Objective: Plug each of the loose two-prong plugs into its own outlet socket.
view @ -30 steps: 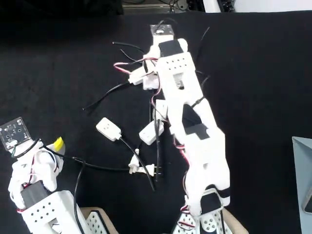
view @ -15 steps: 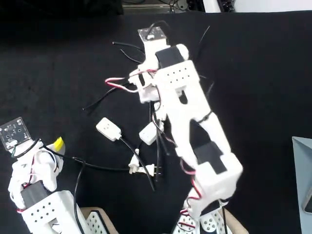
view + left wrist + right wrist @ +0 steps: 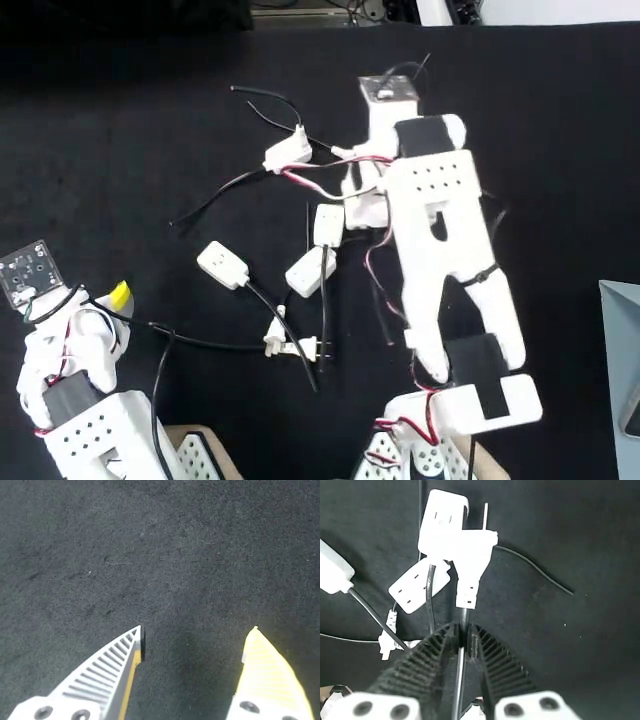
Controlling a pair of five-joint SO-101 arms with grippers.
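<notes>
My right gripper [image 3: 462, 627] is shut on the black cable of a white two-prong plug [image 3: 470, 555]. The plug points away from the fingers, and one bare prong [image 3: 485, 515] shows beside a white outlet socket [image 3: 442, 520]. In the high view this gripper [image 3: 358, 195] sits at centre back, next to that socket [image 3: 328, 225]. Two more sockets [image 3: 311, 270] [image 3: 223, 265] lie to the left, and a loose plug [image 3: 290, 347] lies nearer the front. My left gripper [image 3: 197, 630] stands open over bare cloth at the front left [image 3: 112, 300].
Another white connector [image 3: 287, 152] with black leads lies at the back, left of the right arm. Black cables [image 3: 200, 343] trail across the middle of the black table cover [image 3: 120, 150]. A grey box corner [image 3: 622, 350] is at the right edge.
The right arm has swung to the right and uncovered the white connector at the back and the socket below it. The left arm has stayed still.
</notes>
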